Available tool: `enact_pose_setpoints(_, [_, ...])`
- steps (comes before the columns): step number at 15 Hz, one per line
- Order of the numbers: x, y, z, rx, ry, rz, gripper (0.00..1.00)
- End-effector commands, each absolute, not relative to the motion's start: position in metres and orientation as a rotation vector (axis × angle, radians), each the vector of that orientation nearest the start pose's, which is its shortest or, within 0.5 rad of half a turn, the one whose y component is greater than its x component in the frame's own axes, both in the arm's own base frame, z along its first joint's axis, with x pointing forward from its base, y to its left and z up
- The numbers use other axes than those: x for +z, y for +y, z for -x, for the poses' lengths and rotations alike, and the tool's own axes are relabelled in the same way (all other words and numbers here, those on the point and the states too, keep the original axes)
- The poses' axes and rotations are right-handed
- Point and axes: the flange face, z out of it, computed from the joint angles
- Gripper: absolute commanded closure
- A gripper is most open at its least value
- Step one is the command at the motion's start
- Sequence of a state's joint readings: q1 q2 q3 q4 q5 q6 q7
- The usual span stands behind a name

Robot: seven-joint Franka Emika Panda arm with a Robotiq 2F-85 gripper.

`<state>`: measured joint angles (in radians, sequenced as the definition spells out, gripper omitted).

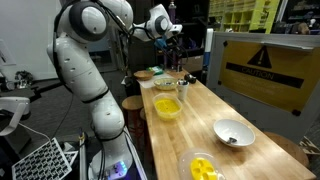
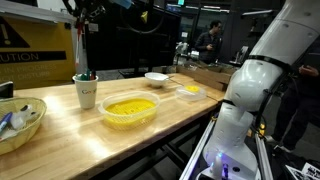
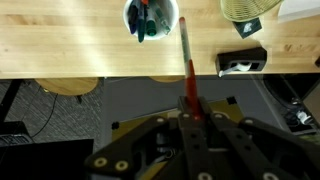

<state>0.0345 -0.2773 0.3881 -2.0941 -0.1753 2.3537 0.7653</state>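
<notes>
My gripper [image 3: 189, 103] is shut on a thin red pen [image 3: 186, 55], which sticks out from between the fingers toward the wooden table [image 3: 70, 50]. In the wrist view a white cup [image 3: 152, 15] holding several pens stands on the table, just left of the pen's tip. In an exterior view the gripper [image 2: 82, 15] hangs high above that cup [image 2: 86, 93], with the pen [image 2: 80, 45] pointing down at it and still apart from it. In an exterior view the gripper [image 1: 172, 35] is over the far end of the table.
On the table stand a yellow bowl [image 2: 130, 108], a small yellow container [image 2: 189, 92], a white bowl [image 2: 156, 77] and a wicker bowl [image 2: 20, 122]. A black object [image 3: 242, 62] lies near the table's edge. A yellow caution panel [image 1: 265, 65] runs along one side.
</notes>
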Motion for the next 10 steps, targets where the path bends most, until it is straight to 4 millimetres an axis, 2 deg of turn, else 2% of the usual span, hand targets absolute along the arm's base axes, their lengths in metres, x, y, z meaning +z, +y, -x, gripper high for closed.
enact_pose_setpoints(1, [0.588,0.249,-0.495,-0.828,0.231,2.99,0.97])
enact_pose_setpoints(5, [0.581,0.269,-0.512,-0.807,0.136,3.046,0.97])
enact_pose_setpoints(10, [0.57,0.293,-0.51,-0.845,0.001,3.115,0.97])
